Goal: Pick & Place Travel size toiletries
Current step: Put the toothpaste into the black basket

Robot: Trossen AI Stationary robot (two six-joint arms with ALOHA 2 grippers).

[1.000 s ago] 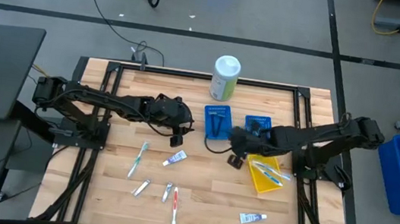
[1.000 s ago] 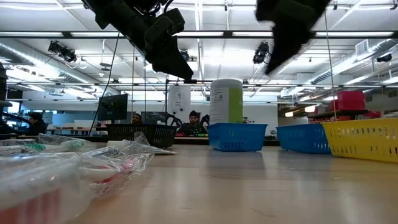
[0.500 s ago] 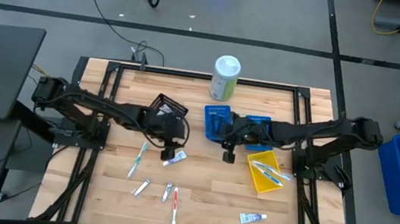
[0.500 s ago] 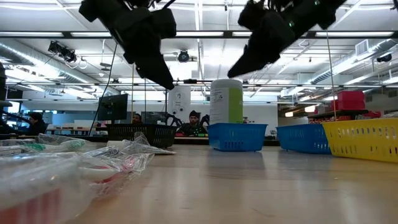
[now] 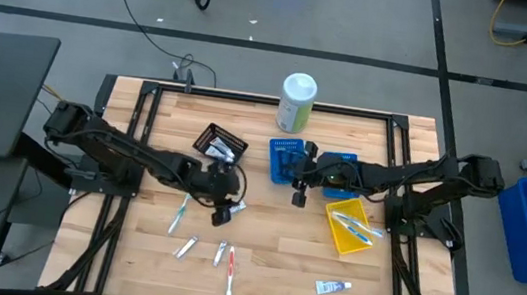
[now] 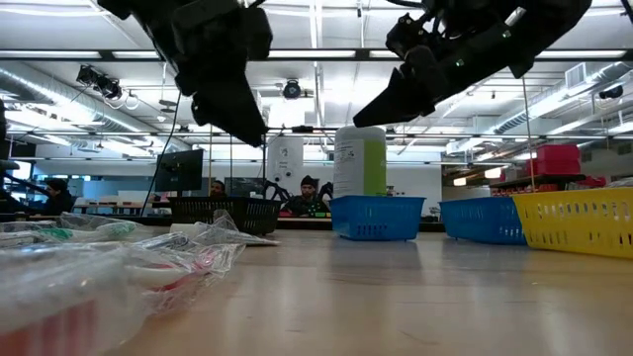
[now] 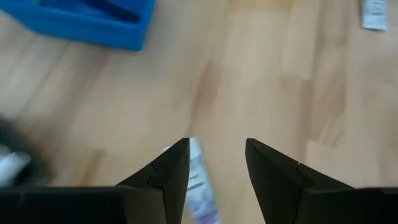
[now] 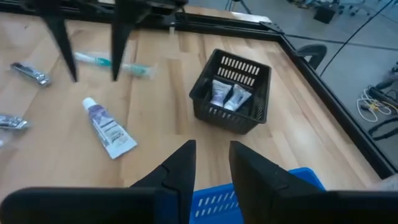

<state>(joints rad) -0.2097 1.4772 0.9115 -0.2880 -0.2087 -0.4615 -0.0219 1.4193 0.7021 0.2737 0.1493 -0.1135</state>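
My left gripper hangs open, above the table, over a white tube with blue print. In the left wrist view the tube lies flat on the wood below the gap, nearer one finger. My right gripper is open and empty, up in the air beside the blue bins. Loose on the table lie a pale-blue toothbrush, a small tube, a second small tube, a red toothbrush and another tube.
A black bin holds two small tubes. Two blue bins stand mid-table, and a yellow bin with toothbrushes stands right of them. The tall white-and-green canister is at the far edge. Crinkled plastic lies near the low camera.
My left gripper has moved from over the black bin toward the near edge and now stands above the tube; the bin is uncovered. My right gripper has swung from beside the yellow bin toward the far-left, to beside the blue bins.
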